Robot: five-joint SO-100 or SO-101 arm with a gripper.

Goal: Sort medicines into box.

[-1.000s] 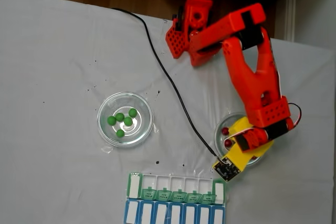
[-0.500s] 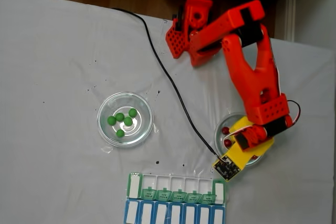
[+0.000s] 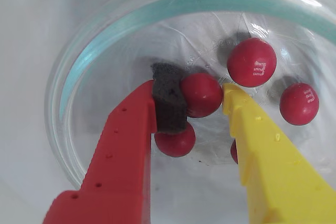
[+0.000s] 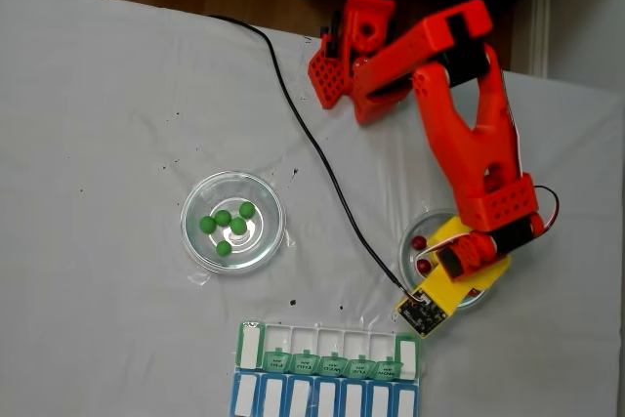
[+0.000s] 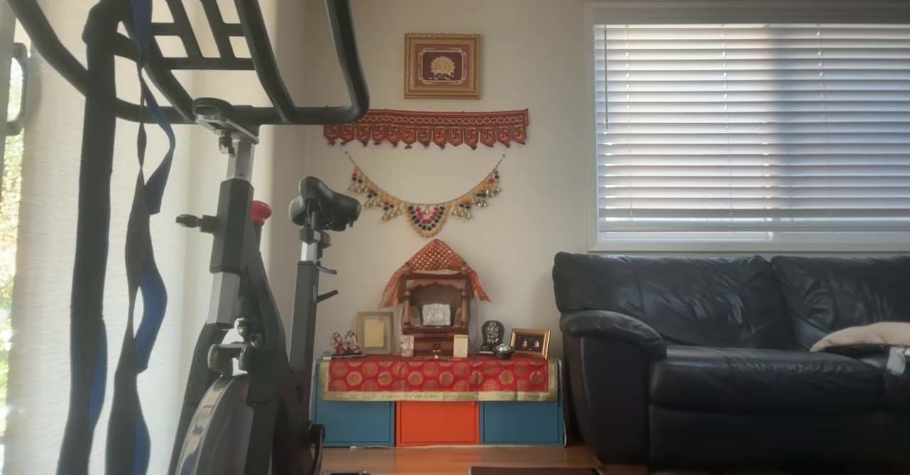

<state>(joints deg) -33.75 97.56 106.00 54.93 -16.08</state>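
In the wrist view my gripper is down inside a clear glass dish, its dark-padded red finger and yellow finger shut on one dark red ball. Loose red balls lie around it: one behind, one to the right, one under the red finger. In the fixed view the gripper hangs over the right dish, where two red balls show. Several green balls sit in the left dish. The box lies at the front edge.
A black cable runs across the white cloth from its back edge to the wrist camera board, close to the box's right end. The other view shows a living room with an exercise bike and a sofa.
The wrist and gripper have shifted very slightly over the right dish. The green balls and the box have not moved.
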